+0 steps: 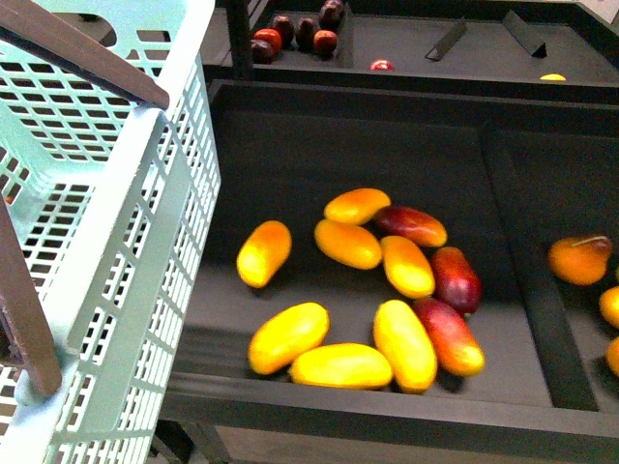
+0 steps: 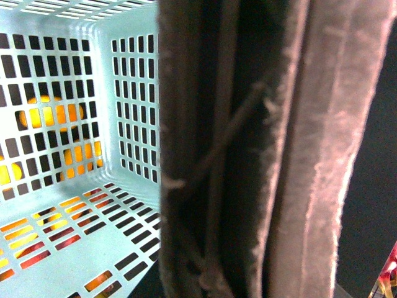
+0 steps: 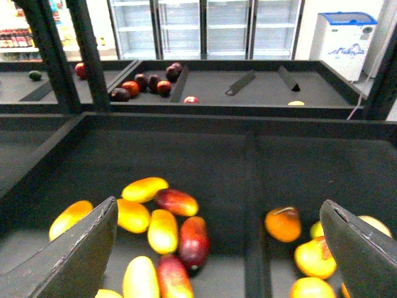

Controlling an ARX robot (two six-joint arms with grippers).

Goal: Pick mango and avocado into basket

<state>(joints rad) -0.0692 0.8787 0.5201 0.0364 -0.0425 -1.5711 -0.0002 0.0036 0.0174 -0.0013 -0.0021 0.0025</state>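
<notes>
Seven smooth yellow-orange oval mangoes (image 1: 288, 336) are lying loose on the floor of a black display bin (image 1: 319, 145), and three dark red oblong fruits (image 1: 456, 278) are mixed in on their right side. Most of them touch in one loose cluster. One yellow mango sits a bit apart on the left, nearer the basket.

The pale turquoise slotted plastic basket (image 1: 145, 251) fills the left of the front view, with its wall right up against the bin's left edge. A brown swing handle (image 1: 87, 53) crosses its top corner.

In the left wrist view you're looking into the basket's corner, and bits of yellow, orange and red show through the slots. A fuzzy brown strip (image 2: 322, 155) sits so close to the lens that it blocks half the frame. The left fingers don't show anywhere, so I can't tell how they stand.

The right fingers (image 3: 74, 254) are dark, spread really wide with nothing between them, and held back on the near side of the bin, pointing toward the mango pile.

A divider walls off the next compartment to the right, where some rounder orange fruits (image 1: 580, 259) sit, one with a stem. On the black shelf behind, a bunch of dark red apples (image 1: 290, 34) is gathered by a post. Over on the far left of that shelf there's a small dark green fruit (image 3: 35, 75), too tiny to say what it is.
</notes>
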